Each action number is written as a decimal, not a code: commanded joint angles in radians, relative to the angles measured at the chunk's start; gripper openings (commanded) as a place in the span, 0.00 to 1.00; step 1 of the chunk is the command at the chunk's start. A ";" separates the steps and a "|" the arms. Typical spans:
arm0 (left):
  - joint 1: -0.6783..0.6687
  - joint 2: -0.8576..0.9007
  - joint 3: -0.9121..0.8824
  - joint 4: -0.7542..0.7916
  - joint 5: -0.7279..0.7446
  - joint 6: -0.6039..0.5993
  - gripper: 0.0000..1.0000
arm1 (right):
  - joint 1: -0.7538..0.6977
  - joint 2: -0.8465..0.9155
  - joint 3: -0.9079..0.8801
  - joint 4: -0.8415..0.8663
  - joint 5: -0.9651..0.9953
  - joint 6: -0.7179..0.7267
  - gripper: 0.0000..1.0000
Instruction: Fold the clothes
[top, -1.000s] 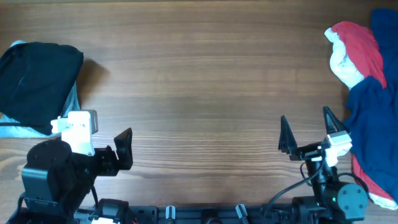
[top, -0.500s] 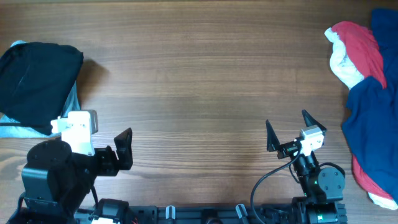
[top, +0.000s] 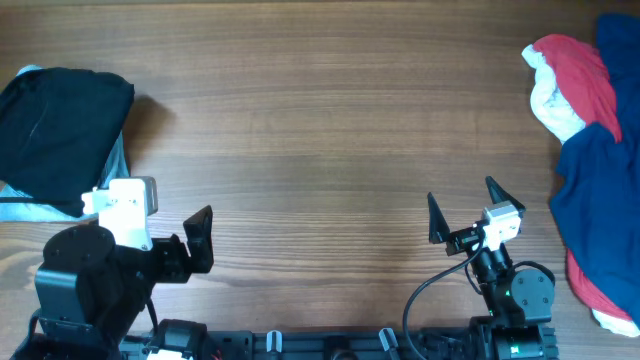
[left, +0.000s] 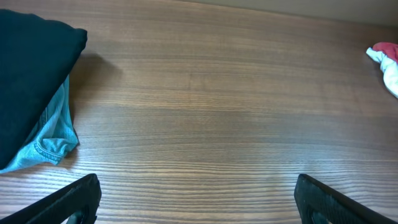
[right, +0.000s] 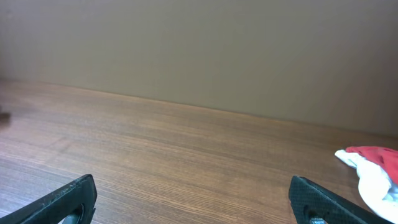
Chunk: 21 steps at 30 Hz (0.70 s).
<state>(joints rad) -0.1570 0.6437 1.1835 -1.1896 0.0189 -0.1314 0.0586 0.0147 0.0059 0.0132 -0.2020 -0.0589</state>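
Observation:
A folded black garment (top: 60, 130) lies at the table's far left on top of light-blue denim shorts (top: 119, 160); the left wrist view shows the black garment (left: 31, 74) and the denim (left: 53, 134) at its left edge. An unfolded heap of clothes fills the right edge: a red piece (top: 580, 75), a white one (top: 555, 105) and a navy one (top: 600, 190). My left gripper (top: 155, 222) is open near the front left, just below the folded stack, with nothing in it (left: 196, 199). Over bare wood at the front right my right gripper (top: 466, 205) is open too, left of the heap (right: 193, 199).
The wooden table (top: 320, 130) stretches between the folded stack and the heap. A plain wall (right: 199, 50) closes the far side in the right wrist view, where the red and white cloth (right: 373, 165) shows at the right. The arm bases sit along the front edge.
My right arm swung left, away from the navy garment, then stopped about half a second ago. The left arm and all the clothes stayed where they were.

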 joint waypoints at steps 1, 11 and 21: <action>0.040 -0.042 -0.010 -0.003 -0.027 0.024 1.00 | 0.004 -0.010 0.000 0.005 -0.017 -0.018 0.99; 0.135 -0.472 -0.645 0.328 -0.007 0.019 1.00 | 0.004 -0.010 -0.001 0.005 -0.017 -0.018 0.99; 0.135 -0.636 -1.099 1.048 0.067 0.024 1.00 | 0.004 -0.010 -0.001 0.005 -0.017 -0.018 1.00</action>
<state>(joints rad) -0.0303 0.0269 0.1734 -0.3134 0.0692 -0.1310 0.0586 0.0128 0.0059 0.0147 -0.2024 -0.0589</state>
